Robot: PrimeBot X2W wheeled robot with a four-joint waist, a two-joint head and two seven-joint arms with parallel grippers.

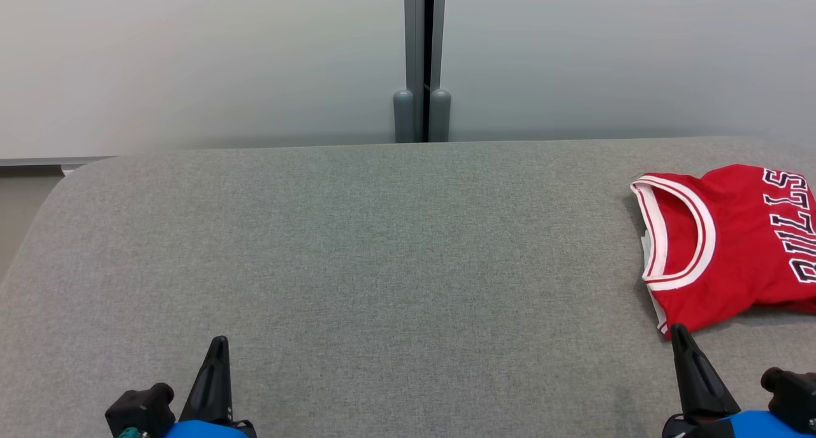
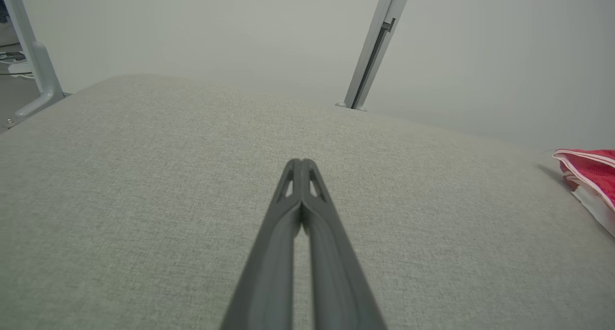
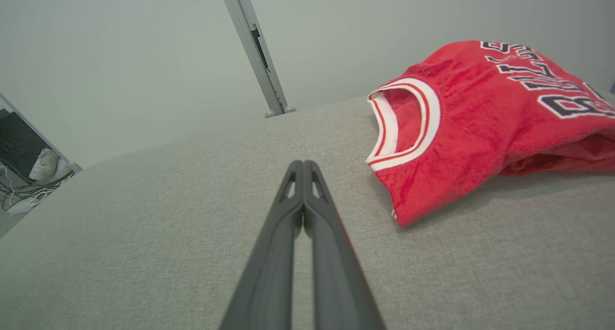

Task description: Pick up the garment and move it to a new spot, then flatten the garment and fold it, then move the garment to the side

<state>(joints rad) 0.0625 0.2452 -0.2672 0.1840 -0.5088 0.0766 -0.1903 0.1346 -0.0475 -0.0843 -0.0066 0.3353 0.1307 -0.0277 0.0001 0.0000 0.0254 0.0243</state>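
Note:
The garment (image 1: 733, 240) is a red sleeveless jersey with white trim and black lettering, lying rumpled at the right edge of the grey table (image 1: 382, 247). It also shows in the right wrist view (image 3: 480, 123) and as a sliver in the left wrist view (image 2: 593, 174). My right gripper (image 1: 679, 331) is shut and empty, its tip just short of the jersey's near corner. In its own view the right gripper (image 3: 303, 164) points left of the jersey. My left gripper (image 1: 218, 342) is shut and empty at the lower left, far from the garment, fingers together (image 2: 301, 163).
A grey partition post (image 1: 422, 106) stands behind the table's far edge against pale walls. The table's rounded left corner (image 1: 70, 176) drops off to the floor. White shoes and cables (image 3: 45, 164) lie on the floor beyond the table.

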